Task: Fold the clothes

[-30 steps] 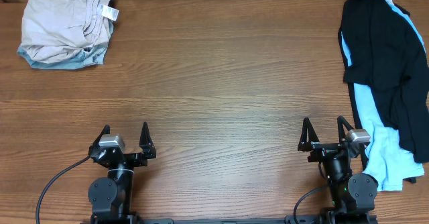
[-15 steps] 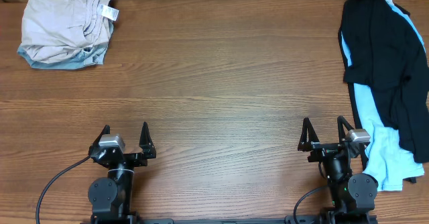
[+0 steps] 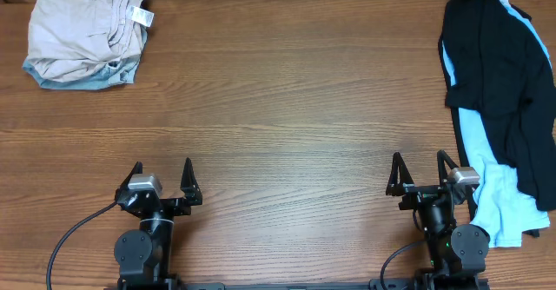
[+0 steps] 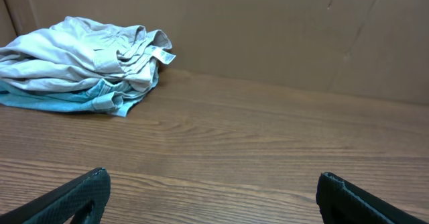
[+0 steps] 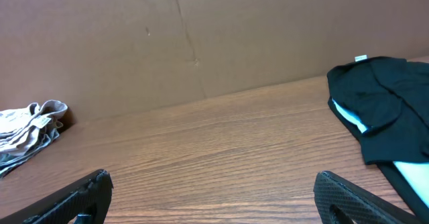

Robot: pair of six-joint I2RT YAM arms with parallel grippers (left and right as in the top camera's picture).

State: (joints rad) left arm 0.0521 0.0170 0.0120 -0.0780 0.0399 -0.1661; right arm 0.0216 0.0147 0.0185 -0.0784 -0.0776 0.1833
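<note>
Left gripper (image 3: 163,177) is open, jaws wide, nothing held, at near edge of table (image 3: 287,125); right gripper (image 3: 419,170) is open and empty too. Beige pile (image 3: 85,31) lies in far-left corner, well apart from both. Black shirt (image 3: 499,64) lies crumpled over blue shirt (image 3: 504,194) at right edge, just beside right gripper.

The black garment (image 3: 499,56) runs off the right edge, covering much of the blue shirt (image 3: 504,199)
</note>
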